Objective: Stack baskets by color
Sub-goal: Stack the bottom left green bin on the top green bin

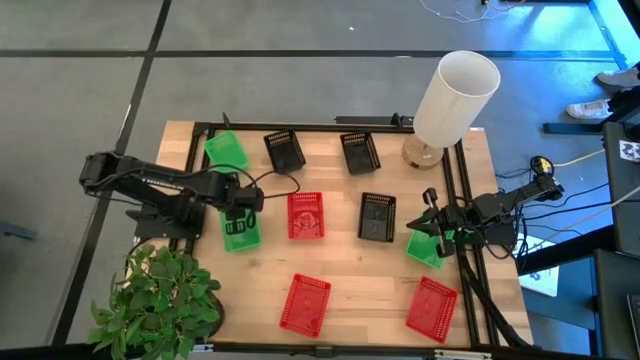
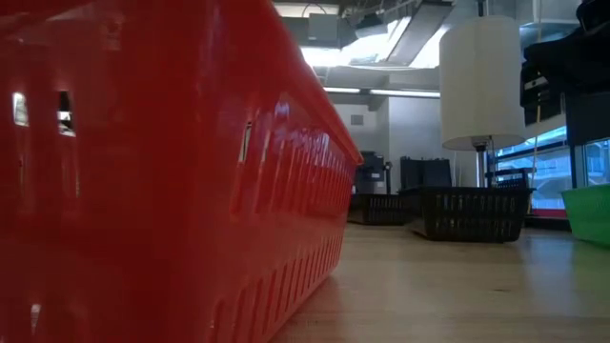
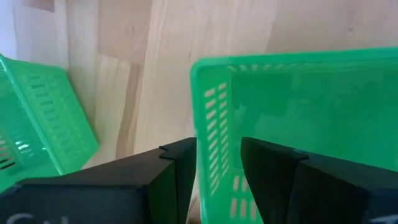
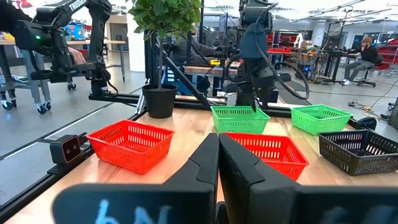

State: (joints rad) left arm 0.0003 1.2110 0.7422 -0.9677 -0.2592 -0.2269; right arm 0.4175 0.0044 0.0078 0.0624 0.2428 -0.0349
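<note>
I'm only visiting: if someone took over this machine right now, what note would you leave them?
Left gripper: at the wall of the left green basket.
Right gripper: shut, empty, by the right green basket.
The back green basket sits at the back left. The red baskets and black baskets lie singly across the table.
Done: nothing stacked.
Left: all three colour stacks.

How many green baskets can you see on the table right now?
3: one at the far left corner, one at the left gripper, one at the right edge by the right gripper.
</note>
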